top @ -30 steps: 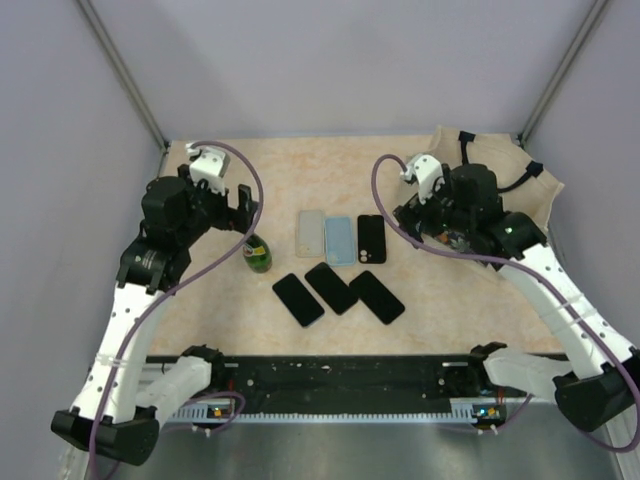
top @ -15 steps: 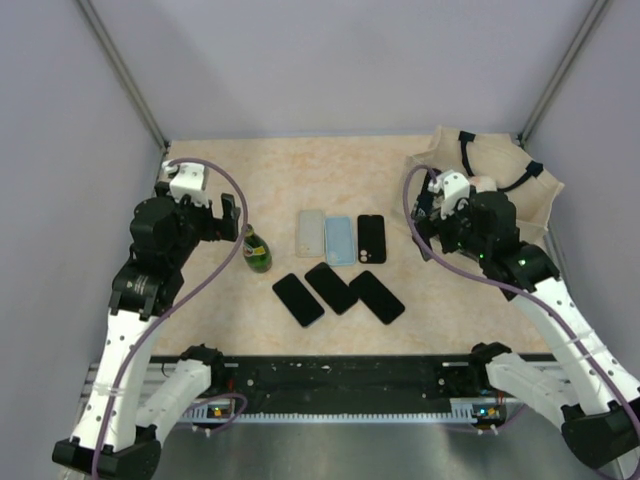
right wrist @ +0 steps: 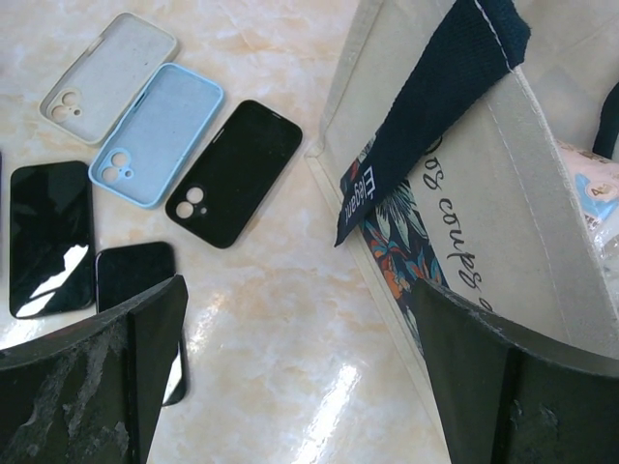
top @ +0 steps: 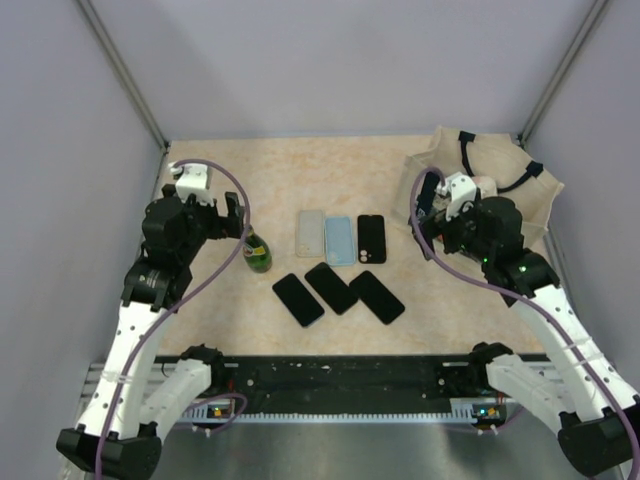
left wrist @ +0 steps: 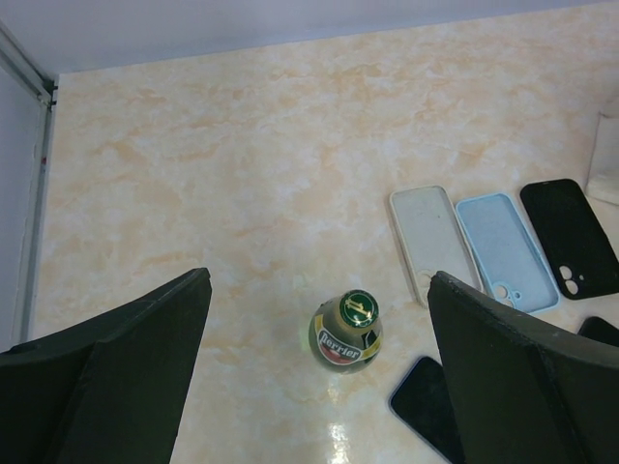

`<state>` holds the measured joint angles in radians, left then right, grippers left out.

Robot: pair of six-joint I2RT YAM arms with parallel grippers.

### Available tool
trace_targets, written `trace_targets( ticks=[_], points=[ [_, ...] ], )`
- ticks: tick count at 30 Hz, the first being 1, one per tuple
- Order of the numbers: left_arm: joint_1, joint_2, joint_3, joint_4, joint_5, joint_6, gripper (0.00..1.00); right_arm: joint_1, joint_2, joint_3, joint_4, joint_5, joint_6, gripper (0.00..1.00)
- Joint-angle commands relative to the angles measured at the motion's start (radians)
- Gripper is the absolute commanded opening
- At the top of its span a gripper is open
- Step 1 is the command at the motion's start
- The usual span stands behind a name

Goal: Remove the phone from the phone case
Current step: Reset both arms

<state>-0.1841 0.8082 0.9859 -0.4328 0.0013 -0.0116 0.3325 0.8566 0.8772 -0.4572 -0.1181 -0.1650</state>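
The three phone cases lie in a row to the right of the green Perrier bottle (top: 258, 253), seen from above. The white case (top: 311, 233) is nearest it, then the blue case (top: 340, 240), and the black case (top: 371, 239) is farthest off. All three look empty to us, since the pale table (top: 300, 180) shows through their lens holes in the right wrist view.

Three bare black phones (top: 331, 288) lie slanted side by side, also right of the bottle but nearer the arm bases, the leftmost one near the bottle. So we judge the extraction itself finished, and the step in hand to be drawing the arms clear. To do that well, we would hold both arms high and move them away from the row. That way no finger or cable sweeps a phone or tips the upright bottle.

The bottle stands almost under the left gripper (top: 232, 215), which hovers above it with jaws wide apart and nothing between them. The cases and phones lie off to its right, well apart from it.

The right gripper (top: 432, 222), jaws likewise spread and empty, hangs far right of the bottle, over the edge of the tote bag (top: 520, 200). The black case is the nearest task thing to it, lying beyond its left finger and untouched.
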Motion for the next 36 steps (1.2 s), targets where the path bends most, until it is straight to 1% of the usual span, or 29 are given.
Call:
trace_targets(
  ticks=[1,6,10,15,26,36],
  points=[
    [0.006,0.02,-0.007,0.121,0.037,-0.056,0.99,-0.006,0.018,0.006,0.052,-0.017,-0.013,0.99],
    [0.006,0.039,-0.027,0.161,0.097,-0.073,0.99,-0.004,0.032,-0.004,0.077,-0.037,0.005,0.99],
    [0.008,0.028,-0.05,0.175,0.101,-0.062,0.99,-0.004,-0.001,-0.041,0.109,-0.034,0.002,0.99],
    [0.021,0.008,-0.059,0.181,0.1,-0.051,0.99,-0.004,-0.048,-0.127,0.176,0.001,-0.007,0.99],
    [0.038,-0.053,-0.121,0.212,0.137,-0.056,0.99,-0.004,-0.059,-0.159,0.201,0.034,-0.034,0.99],
    [0.049,-0.066,-0.164,0.252,0.167,-0.062,0.99,-0.004,-0.074,-0.182,0.212,0.061,-0.037,0.99]
  ],
)
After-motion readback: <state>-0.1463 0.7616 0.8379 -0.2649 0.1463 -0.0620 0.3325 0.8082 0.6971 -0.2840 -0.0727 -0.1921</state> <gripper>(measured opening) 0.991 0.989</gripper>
